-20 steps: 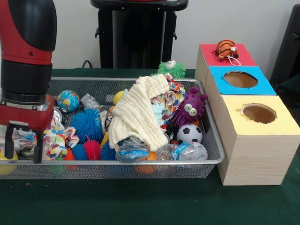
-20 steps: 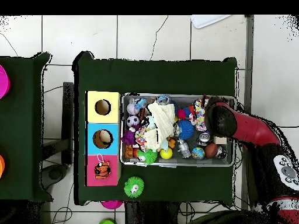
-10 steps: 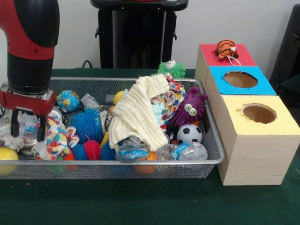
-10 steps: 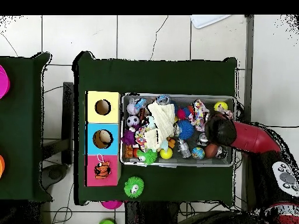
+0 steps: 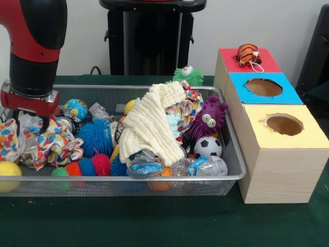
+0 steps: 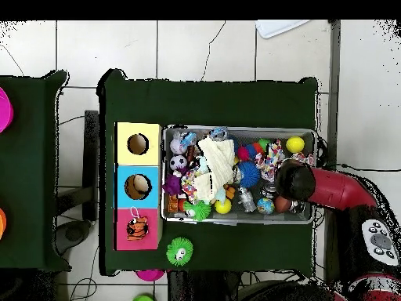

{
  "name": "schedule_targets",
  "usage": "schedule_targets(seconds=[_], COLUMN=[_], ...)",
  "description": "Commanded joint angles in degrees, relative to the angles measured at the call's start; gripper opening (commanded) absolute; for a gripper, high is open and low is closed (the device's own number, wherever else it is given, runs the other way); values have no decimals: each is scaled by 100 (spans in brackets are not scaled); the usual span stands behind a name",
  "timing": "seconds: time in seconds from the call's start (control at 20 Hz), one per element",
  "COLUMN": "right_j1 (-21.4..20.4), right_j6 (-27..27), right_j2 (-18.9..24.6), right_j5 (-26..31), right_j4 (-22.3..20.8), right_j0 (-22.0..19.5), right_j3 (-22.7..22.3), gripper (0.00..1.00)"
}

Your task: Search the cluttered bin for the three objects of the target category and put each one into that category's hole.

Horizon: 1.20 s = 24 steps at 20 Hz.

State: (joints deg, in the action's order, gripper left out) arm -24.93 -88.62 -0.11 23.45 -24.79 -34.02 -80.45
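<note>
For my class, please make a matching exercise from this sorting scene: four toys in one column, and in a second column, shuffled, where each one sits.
Toys:
1. striped orange toy
2. green spiky ball
3. soccer ball
4. yellow ball

Places:
A. in the mesh bin, at the end nearest the boxes
B. on the table behind the bin
C. on top of the red box
D. in the bin, at the end farthest from the boxes

Pairs: 1-C, 2-B, 3-A, 4-D
</note>
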Motion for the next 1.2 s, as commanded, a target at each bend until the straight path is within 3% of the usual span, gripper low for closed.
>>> schedule_targets(seconds=[0.05,0.2,0.35,0.55,0.9,1.2], right_j1=[412,426,354,219,141,107], right_j6=[-804,-1187,-1208,-1298,-1360,-1304], right_j2=[-30,182,229,382,1081,1241], right_j5=[485,658,1066,1198,862,742], right_j4=[278,874,1329,1945,3078,3600], right_j0=[-196,-381,-401,-498,-884,-873], right_j3=[-417,-636,-824,-1233,-2071,-2367], gripper=[100,100,100,100,100,100])
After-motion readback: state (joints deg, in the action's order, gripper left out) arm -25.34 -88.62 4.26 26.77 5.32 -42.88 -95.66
